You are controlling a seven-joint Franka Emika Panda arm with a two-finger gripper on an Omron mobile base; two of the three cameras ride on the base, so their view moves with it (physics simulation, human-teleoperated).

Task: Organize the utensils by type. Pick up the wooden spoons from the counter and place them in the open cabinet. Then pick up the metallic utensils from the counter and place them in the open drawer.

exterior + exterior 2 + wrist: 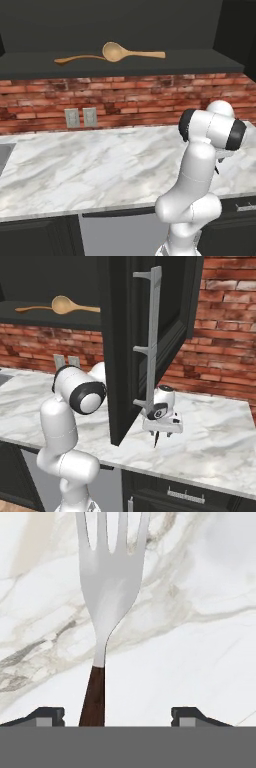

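From the hand view I see a fork with a silver four-pronged head and a dark brown handle [107,597] lying on the white grey-veined marble counter [200,652], prongs pointing toward the top of that view, handle running down between my two dark finger tips [46,714]. The two-finger gripper [117,716] has its jaws standing wide apart, one tip on each side of the handle with clear gaps, nothing clamped, and the fork sits nearer one tip than the other. In the right base view the gripper [161,432] hangs just above the counter [215,441], pointing down, with a thin dark sliver under it that I take for the fork handle [156,440]; too small to be sure. It sits just beside the swung-out black door [135,331] of the upper cabinet, near the door's long grey bar handle [151,331]. On the dark flat shelf of the open black wall cabinet [150,62] lie both wooden spoons: the larger light-tan spoon with a round bowl [122,52] and the thinner orange-brown spoon [77,59], bowl ends near each other, handles pointing opposite ways; I can't tell if they touch. Red brick wall [130,97] behind the counter carries two grey outlet plates [81,117]. Edge of a steel sink [4,155] at far left.
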